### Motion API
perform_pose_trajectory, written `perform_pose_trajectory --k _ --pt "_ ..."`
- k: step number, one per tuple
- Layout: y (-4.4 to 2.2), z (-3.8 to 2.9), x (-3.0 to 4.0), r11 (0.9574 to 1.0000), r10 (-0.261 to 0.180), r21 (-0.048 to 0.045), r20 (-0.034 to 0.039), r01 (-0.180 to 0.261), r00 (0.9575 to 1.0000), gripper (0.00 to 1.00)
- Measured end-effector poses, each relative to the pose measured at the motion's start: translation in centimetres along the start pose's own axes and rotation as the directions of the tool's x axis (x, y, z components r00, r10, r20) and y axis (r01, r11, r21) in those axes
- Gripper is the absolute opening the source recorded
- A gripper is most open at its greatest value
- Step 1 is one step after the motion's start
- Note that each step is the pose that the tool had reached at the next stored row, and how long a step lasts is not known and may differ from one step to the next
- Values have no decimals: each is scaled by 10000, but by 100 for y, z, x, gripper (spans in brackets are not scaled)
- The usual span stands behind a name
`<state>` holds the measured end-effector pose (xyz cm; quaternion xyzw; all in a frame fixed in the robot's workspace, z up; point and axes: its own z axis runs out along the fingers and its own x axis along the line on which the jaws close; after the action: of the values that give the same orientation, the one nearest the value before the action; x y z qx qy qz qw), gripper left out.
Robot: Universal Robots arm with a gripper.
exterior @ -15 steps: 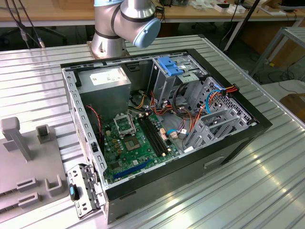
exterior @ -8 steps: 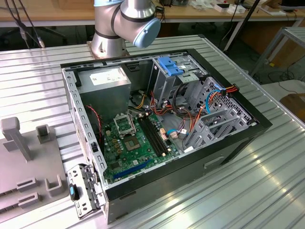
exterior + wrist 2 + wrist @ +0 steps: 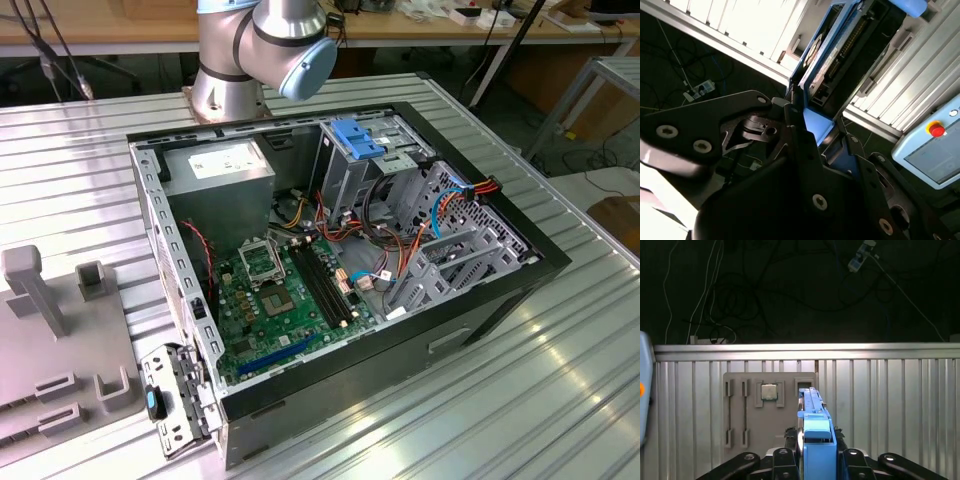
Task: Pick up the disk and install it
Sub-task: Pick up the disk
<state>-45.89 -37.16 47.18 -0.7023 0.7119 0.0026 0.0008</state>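
Holds the disk (image 3: 812, 407) edge-on in the gripper (image 3: 817, 462), fingers clamped against both sides of its blue carrier, in the first wrist view. Points toward a grey plate (image 3: 740, 385) bearing a chip (image 3: 768, 391) on the ribbed table (image 3: 890, 405). Shows an open case (image 3: 340, 260) in the exterior view.

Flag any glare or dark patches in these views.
Exterior view: glare streaks on the metal table. Second wrist view: its slats are washed out bright, and the gripper is in shadow. First wrist view: black background, with the disk evenly lit.
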Motion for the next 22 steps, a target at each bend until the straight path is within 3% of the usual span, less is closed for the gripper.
perform_pose_trajectory --k 9,22 --pt "0 -120 -1 10000 0 -2 0 0 10000 37" --pt "1 -449 -2 10000 0 -11 -1 0 10000 37"
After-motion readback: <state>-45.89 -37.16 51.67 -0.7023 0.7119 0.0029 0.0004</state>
